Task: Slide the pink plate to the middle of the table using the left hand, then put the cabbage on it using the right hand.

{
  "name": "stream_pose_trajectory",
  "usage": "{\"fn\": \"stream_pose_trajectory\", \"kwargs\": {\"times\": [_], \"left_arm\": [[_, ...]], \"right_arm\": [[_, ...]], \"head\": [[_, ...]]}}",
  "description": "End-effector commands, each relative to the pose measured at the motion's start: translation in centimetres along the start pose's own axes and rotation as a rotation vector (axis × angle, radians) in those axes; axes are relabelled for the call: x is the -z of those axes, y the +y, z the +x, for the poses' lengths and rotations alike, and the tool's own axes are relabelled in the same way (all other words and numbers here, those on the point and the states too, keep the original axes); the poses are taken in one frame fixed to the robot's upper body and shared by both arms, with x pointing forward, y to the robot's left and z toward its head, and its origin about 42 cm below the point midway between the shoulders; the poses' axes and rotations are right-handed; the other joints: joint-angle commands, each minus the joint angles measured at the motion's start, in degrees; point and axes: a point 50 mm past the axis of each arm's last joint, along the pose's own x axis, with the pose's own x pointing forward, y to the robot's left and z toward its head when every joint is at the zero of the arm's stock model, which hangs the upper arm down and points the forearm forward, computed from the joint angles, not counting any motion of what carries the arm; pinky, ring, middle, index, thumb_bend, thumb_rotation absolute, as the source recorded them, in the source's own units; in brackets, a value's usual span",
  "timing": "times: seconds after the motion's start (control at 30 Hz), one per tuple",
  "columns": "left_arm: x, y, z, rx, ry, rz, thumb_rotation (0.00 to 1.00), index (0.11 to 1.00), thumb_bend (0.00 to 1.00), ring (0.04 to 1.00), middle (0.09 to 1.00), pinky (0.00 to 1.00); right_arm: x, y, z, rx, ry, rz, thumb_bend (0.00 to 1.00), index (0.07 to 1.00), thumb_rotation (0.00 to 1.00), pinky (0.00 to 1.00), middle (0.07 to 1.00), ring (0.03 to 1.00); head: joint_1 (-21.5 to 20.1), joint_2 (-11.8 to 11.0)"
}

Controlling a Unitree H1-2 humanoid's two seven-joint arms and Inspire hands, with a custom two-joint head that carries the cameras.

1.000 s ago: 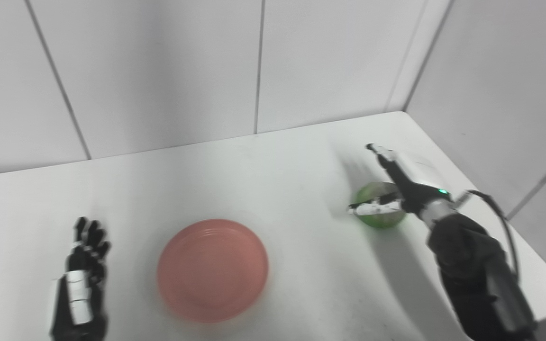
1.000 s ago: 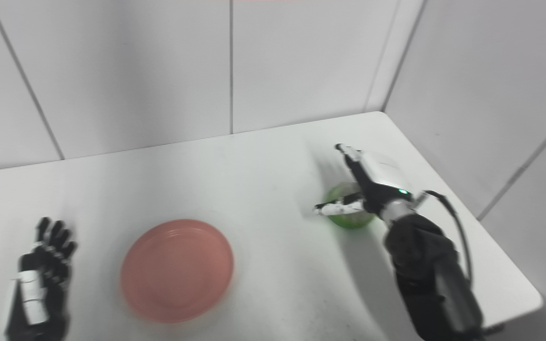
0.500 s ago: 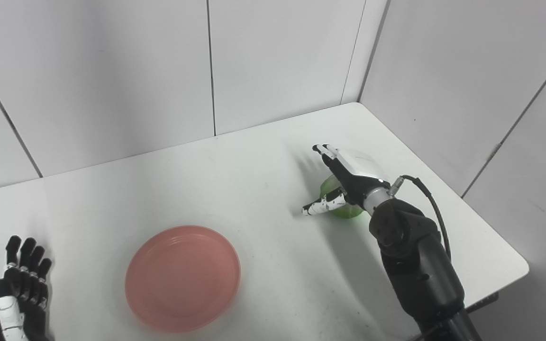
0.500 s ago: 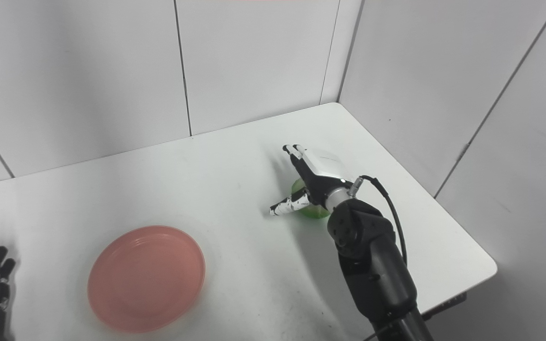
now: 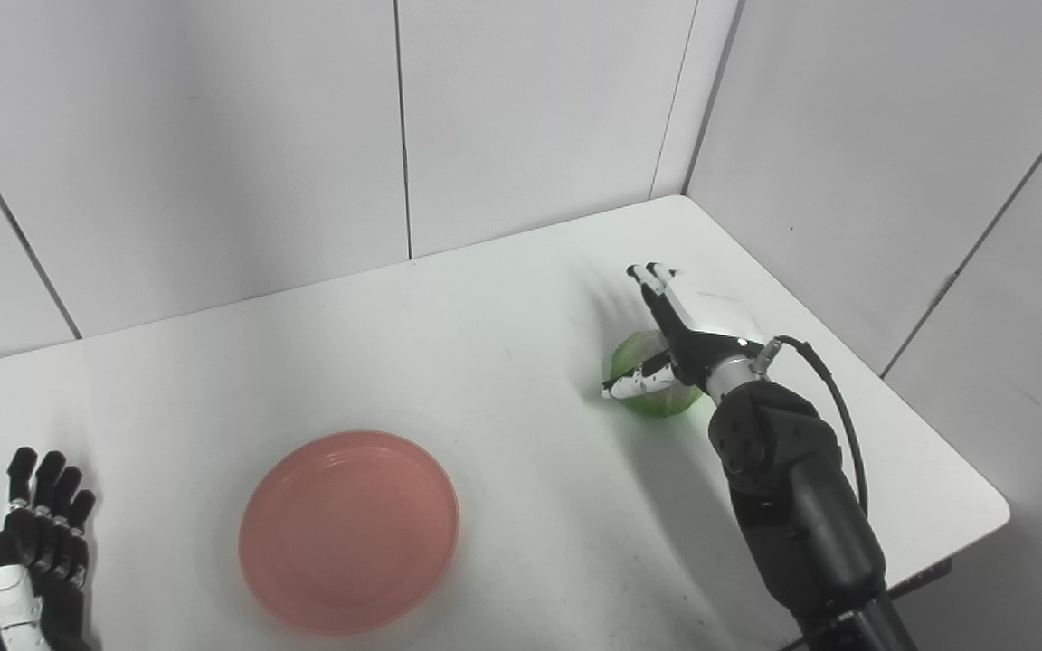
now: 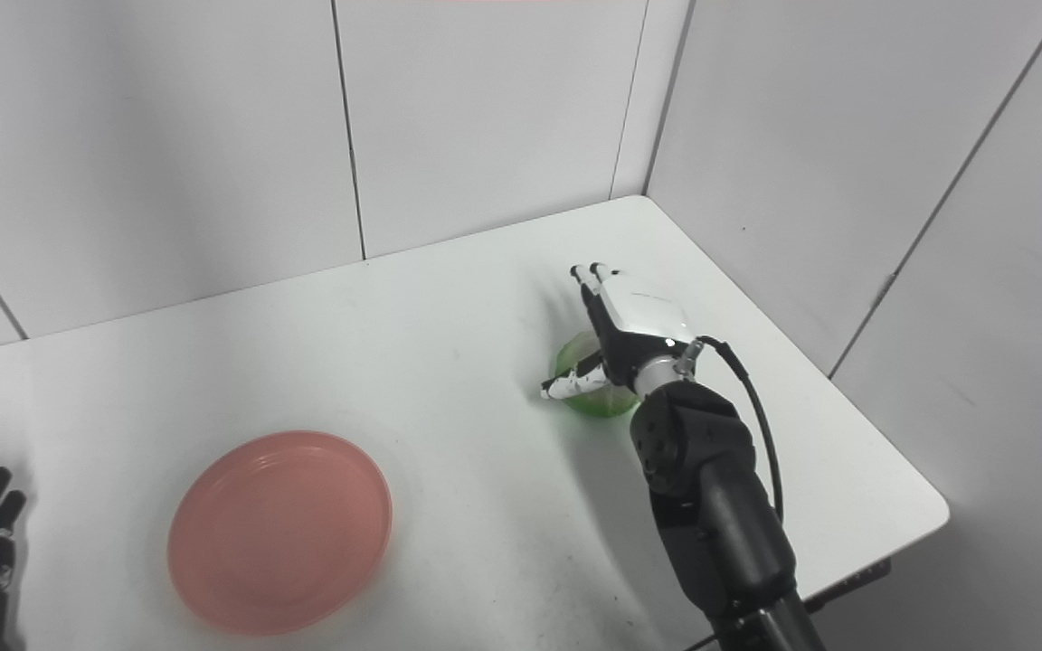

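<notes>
Fingers of the right hand (image 5: 688,330) now reach farther over the cabbage (image 5: 652,387) than half a second ago, thumb drawn in against its near side; the hand is spread, not yet clenched, though contact is hard to judge. The grasp is likely next. The plate (image 5: 349,531) sits unmoved at the table's (image 5: 503,362) front-left middle. The left hand (image 5: 28,551) rests released (fingers straight) well apart from it. Bare tabletop lies between cabbage and plate; the right edge is near the cabbage.

We note a plain salmon-pink round plate (image 5: 349,531), a green round cabbage (image 5: 652,391), a white tabletop (image 5: 485,344), and black-and-white hands: left hand (image 5: 28,561), right hand (image 5: 693,330).
</notes>
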Motion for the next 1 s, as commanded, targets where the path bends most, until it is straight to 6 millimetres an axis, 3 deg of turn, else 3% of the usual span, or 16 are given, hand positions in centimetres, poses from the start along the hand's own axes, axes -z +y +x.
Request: {"fn": "stream_pose_trajectory", "kwargs": {"times": [0.0,0.27,0.47,0.6,0.97], "left_arm": [[2.2,1.1,-2.4,-0.019,0.069,0.008,1.0,1.0,0.75,1.0,1.0,1.0],[2.2,1.0,-2.5,-0.017,0.072,0.011,1.0,1.0,0.75,1.0,1.0,1.0],[2.2,0.9,-2.6,-0.02,0.076,0.003,1.0,1.0,0.76,1.0,1.0,1.0],[2.3,0.8,-2.5,-0.019,0.073,-0.006,1.0,1.0,0.75,1.0,1.0,1.0],[2.3,0.7,-2.5,-0.028,0.075,-0.013,1.0,1.0,0.75,1.0,1.0,1.0]], "right_arm": [[0.1,-2.1,-0.1,0.101,0.005,-0.028,0.99,0.95,0.34,1.0,1.0,1.0],[1.2,-1.9,0.4,0.0,0.071,0.095,1.0,0.989,0.28,0.99,1.0,0.991],[1.8,-1.1,0.8,-0.074,0.093,0.126,1.0,0.981,0.22,0.86,1.0,0.963],[2.2,-0.7,1.1,-0.106,0.086,0.143,1.0,0.969,0.19,0.72,1.0,0.937],[2.4,0.2,1.7,-0.148,0.079,0.17,0.99,0.963,0.19,0.7,1.0,0.942]], "head": [[0.1,0.1],[0.0,0.2],[0.2,0.2],[0.2,0.2],[0.2,0.3]]}}
